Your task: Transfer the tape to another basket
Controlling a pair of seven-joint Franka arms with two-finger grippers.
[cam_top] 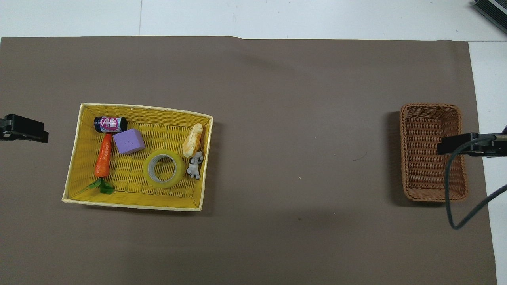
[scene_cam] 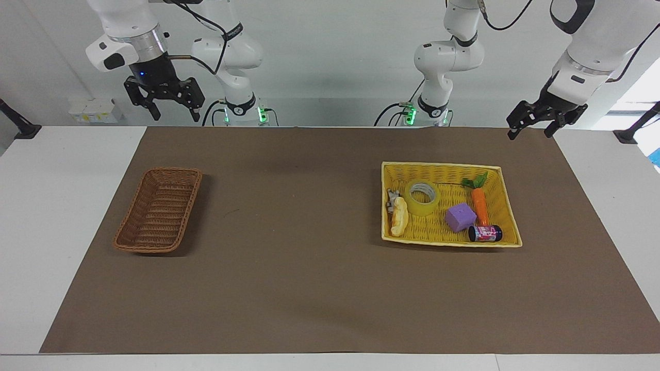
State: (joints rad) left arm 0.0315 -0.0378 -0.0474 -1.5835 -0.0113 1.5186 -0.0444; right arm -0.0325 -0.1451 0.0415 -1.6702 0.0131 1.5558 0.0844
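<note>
The tape (scene_cam: 423, 198) is a yellow translucent roll lying flat in the yellow basket (scene_cam: 443, 165), in the part of it nearer to the robots; it also shows in the overhead view (cam_top: 164, 169). The brown wicker basket (scene_cam: 135, 214) stands empty toward the right arm's end of the table. My left gripper (scene_cam: 531, 133) is open and empty, raised over the mat beside the yellow basket at the left arm's end. My right gripper (scene_cam: 172, 112) is open and empty, raised high; in the overhead view it overlaps the brown basket's (cam_top: 431, 118) outer rim.
The yellow basket (cam_top: 138, 107) also holds a purple cube (scene_cam: 460, 217), a toy carrot (scene_cam: 480, 204), a small dark can (scene_cam: 485, 233), a bread-like toy (scene_cam: 398, 217) and a small grey figure (scene_cam: 392, 198). A brown mat (scene_cam: 289, 268) covers the table. The right arm's cable (cam_top: 451, 198) hangs beside the brown basket.
</note>
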